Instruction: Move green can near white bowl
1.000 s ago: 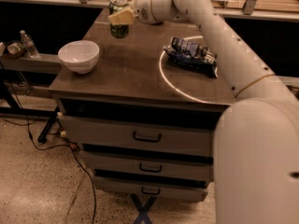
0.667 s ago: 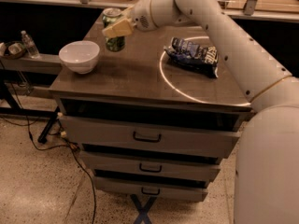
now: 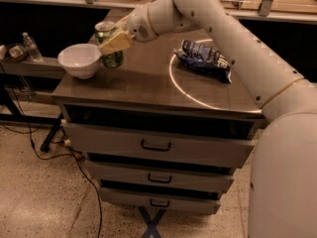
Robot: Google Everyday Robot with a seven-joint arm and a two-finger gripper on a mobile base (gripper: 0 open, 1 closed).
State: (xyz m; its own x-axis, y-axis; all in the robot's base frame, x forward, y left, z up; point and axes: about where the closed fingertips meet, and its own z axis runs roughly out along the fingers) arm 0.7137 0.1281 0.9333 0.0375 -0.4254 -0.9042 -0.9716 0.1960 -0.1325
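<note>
The green can (image 3: 111, 44) stands upright at the left of the brown cabinet top (image 3: 148, 86), just right of the white bowl (image 3: 79, 59). My gripper (image 3: 114, 41) is opening around the green can, its pale fingers (image 3: 117, 42) across the can's side, with the white arm reaching in from the right. The can's lower part looks close to or on the surface; I cannot tell if it touches. The bowl is upright near the top's left front corner.
A dark blue crinkled snack bag (image 3: 203, 59) lies at the right inside a thin white ring (image 3: 179, 88). The cabinet has drawers (image 3: 156, 145) below. A shelf at the far left holds a water bottle (image 3: 31, 46). Cables (image 3: 34, 148) trail on the floor.
The arm has carried the can from the back of the top forward and left, down to just beside the bowl.
</note>
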